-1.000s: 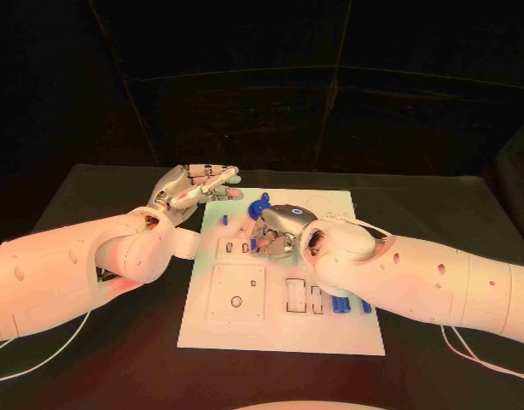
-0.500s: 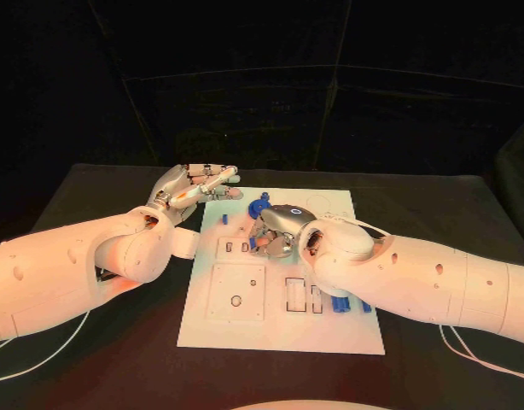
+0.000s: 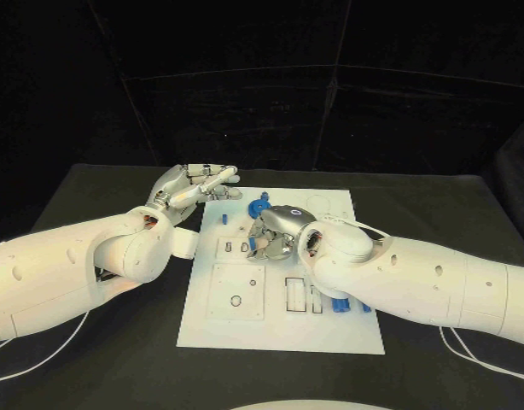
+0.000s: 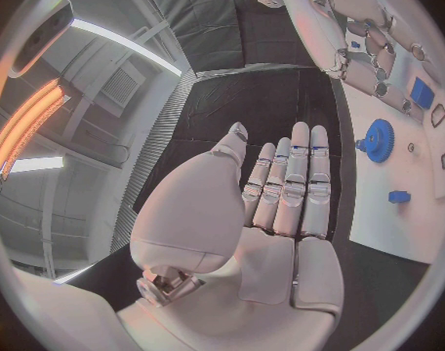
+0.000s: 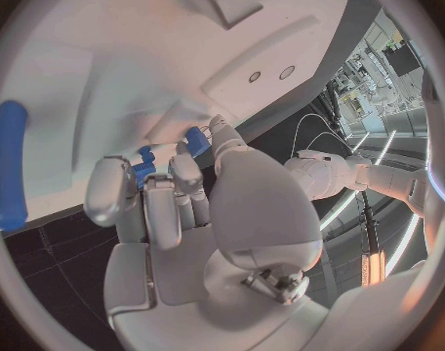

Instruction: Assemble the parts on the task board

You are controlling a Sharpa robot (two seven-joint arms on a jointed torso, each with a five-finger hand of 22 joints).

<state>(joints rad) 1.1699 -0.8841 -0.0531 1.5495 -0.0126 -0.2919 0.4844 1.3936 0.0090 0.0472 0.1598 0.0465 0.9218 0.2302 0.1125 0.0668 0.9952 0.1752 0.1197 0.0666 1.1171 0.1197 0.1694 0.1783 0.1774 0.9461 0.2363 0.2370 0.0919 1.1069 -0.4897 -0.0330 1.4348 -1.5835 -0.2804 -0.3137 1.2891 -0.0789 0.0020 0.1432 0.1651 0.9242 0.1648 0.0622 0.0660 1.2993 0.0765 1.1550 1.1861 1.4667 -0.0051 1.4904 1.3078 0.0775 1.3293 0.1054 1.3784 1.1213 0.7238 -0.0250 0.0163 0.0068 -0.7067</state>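
Mid-assembly, by the look of it. White task board (image 3: 281, 329) lying in the middle of the black counter (image 3: 90, 359), long side running from near edge to far edge. Right hand (image 3: 275, 232) down over the board's far half, fingers (image 5: 159, 210) curled narrow around a small blue part (image 5: 143, 171), apparently easing it toward a slot there; hard to tell whether the part is seated yet. Left hand (image 3: 192, 190) hovering off the board's far-left corner, fingers (image 4: 291, 183) straight, side by side and holding nothing. Already standing in place, seemingly: a blue gear (image 3: 259, 205) near the far edge, a small blue peg (image 3: 224, 218) just beside it toward the left edge, and blue upright pieces (image 3: 339, 303) near the right edge beside the right forearm. Still open: rectangular recesses (image 3: 294, 295) around the middle and the square plate (image 3: 237, 290) with its holes on the left side. Roughly halfway through, as a guess, with several seats left to fill.
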